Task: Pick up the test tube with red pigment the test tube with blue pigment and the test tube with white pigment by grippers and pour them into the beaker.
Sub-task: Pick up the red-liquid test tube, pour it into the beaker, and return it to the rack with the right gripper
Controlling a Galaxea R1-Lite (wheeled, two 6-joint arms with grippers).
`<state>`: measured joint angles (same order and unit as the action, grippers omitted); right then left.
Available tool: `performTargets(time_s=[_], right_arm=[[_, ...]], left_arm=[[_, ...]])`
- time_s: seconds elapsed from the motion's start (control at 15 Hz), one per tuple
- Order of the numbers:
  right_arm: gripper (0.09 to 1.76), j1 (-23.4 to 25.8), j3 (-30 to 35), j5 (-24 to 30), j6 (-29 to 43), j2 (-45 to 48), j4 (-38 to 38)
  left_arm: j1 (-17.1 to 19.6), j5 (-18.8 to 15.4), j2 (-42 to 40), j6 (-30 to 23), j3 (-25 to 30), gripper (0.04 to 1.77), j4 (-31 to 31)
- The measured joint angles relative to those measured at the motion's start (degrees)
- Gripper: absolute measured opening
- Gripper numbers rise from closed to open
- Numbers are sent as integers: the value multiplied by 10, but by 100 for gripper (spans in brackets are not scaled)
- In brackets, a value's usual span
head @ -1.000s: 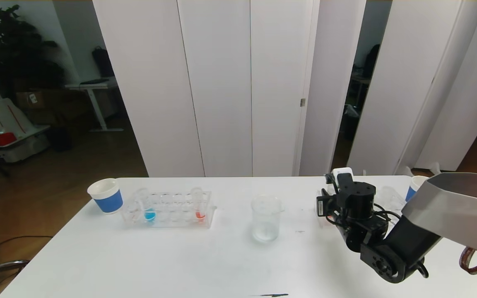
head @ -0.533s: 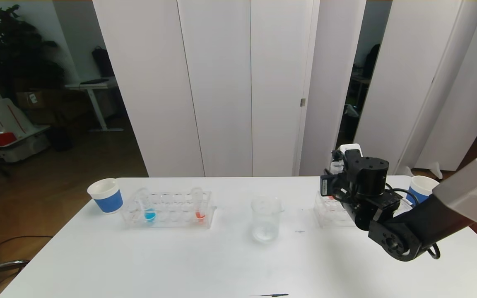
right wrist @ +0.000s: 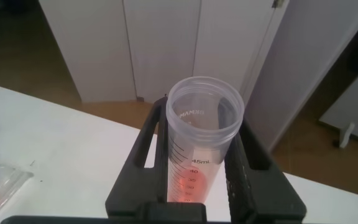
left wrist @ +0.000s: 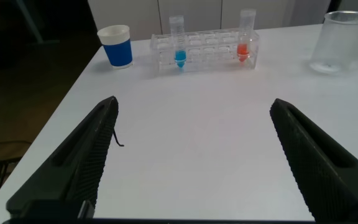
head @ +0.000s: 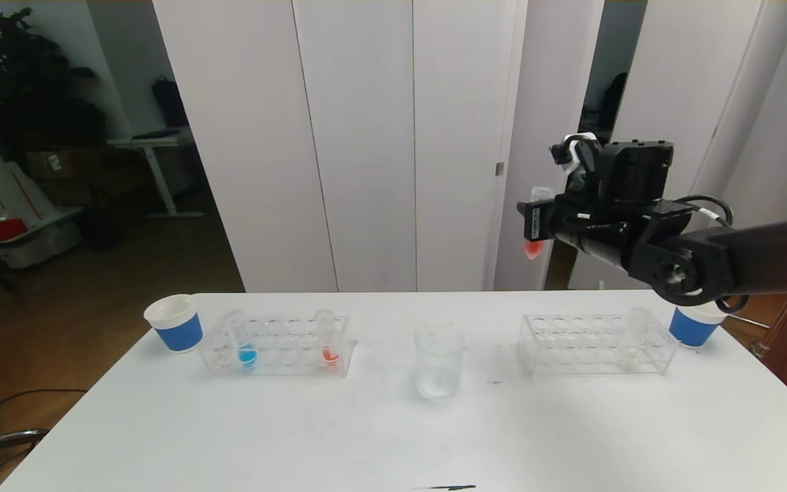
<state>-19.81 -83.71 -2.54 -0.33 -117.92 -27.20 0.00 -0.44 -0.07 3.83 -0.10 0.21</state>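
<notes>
Right hand [head: 535, 225] is up high over the right side of the table [head: 393, 437], and its fingers [right wrist: 143, 152] are closed tight around the test tube with red pigment [head: 535, 231] — the tube stands almost straight up in the grip, with the red bit at its bottom. From the right wrist camera you look down into the open mouth of that tube, held between the two black fingers. Down on the table, the beaker [head: 439, 359] stands upright near the middle, well below the hand and a bit to its left. On the right is a clear rack [head: 597, 345], and the test tube with white pigment [head: 632, 338] stands in it near the rack's right end. A blue-and-white paper cup [head: 694, 324] sits just beside that rack on the right. On the left is a second clear rack [head: 277, 345]. It holds the test tube with blue pigment [head: 240, 338] near its left end and another red tube [head: 326, 337] near its right end. One more paper cup [head: 175, 322] stands just left of this rack. Left hand [left wrist: 191, 162] hangs low over the near left part of the table with its fingers spread wide apart — it holds nothing.
</notes>
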Motion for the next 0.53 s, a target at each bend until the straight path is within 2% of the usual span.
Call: performTargets(time_s=[0.13,0.33,0.53], right_arm=[[59,8,-40,82,-10,7,10],[59,26,-62,227,-22,8,10],[59,44,-69,299,-117,-6,-35]], left_arm=[[0,0,0,0,0,174,0],[0,0,0,0,0,174,0],[0,0,0,0,0,174,0]])
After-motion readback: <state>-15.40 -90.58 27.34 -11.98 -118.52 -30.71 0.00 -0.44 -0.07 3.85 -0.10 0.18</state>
